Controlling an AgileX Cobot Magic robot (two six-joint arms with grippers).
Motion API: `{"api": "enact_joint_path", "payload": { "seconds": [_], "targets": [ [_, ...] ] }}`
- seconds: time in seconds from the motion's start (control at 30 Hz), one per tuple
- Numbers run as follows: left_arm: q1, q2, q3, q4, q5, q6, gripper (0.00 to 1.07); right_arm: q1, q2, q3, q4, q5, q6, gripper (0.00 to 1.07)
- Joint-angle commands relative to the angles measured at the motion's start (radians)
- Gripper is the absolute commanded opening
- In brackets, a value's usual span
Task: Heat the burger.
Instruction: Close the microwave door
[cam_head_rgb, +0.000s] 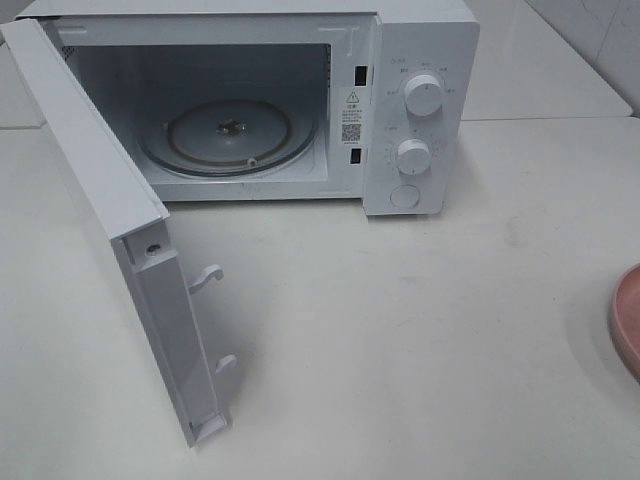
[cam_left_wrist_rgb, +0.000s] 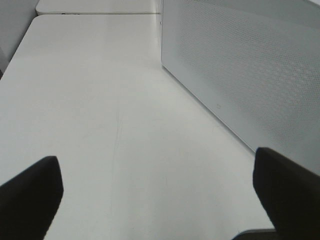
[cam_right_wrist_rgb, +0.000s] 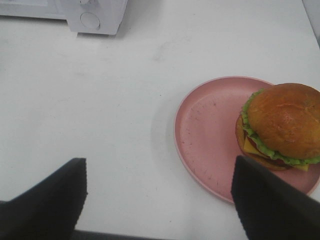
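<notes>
**On a white table: open microwave, burger waiting on a plate**

Across the upper half of the high view stands a white microwave (cam_head_rgb: 300, 100), its door (cam_head_rgb: 100, 200) swung fully open toward the lower left of the frame. The door's edge, with two latch hooks (cam_head_rgb: 205, 278), juts out over the table (cam_head_rgb: 400, 350). Inside, a round glass turntable (cam_head_rgb: 228, 135) lies bare. Two round knobs (cam_head_rgb: 424, 95) sit on the control panel at the upper right of the oven.

From the oven front down to the bottom edge and out to the right, the tabletop lies open. At the far right edge of the high view, only a sliver of a pink plate (cam_head_rgb: 628, 320) shows.

The right wrist view shows the burger (cam_right_wrist_rgb: 280, 127) resting on the plate's (cam_right_wrist_rgb: 210, 135) right side, well apart from the microwave's corner at the upper left. The right gripper (cam_right_wrist_rgb: 157, 200) is spread wide and holds nothing; one finger tip overlaps the plate rim in the picture.

The left gripper (cam_left_wrist_rgb: 155, 190) is also released and empty, above bare table (cam_left_wrist_rgb: 100, 100), with the perforated door panel (cam_left_wrist_rgb: 240, 65) to the upper right.
</notes>
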Motion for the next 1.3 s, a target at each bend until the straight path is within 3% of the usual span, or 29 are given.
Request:
{"api": "enact_joint_path", "payload": {
  "seconds": [0.03,0.3,1.3],
  "targets": [
    [0.003,-0.008,0.001,-0.002,-0.011,-0.006,0.98,-0.02,-0.033,0.008,0.0,-0.021,-0.011,0.76],
    [0.003,-0.008,0.001,-0.002,-0.011,-0.006,0.98,-0.083,-0.135,0.008,0.045,-0.022,-0.066,0.76],
    [0.003,-0.008,0.001,-0.002,-0.011,-0.006,0.98,-0.083,-0.134,0.008,0.048,-0.022,-0.069,0.76]
  ]
}}
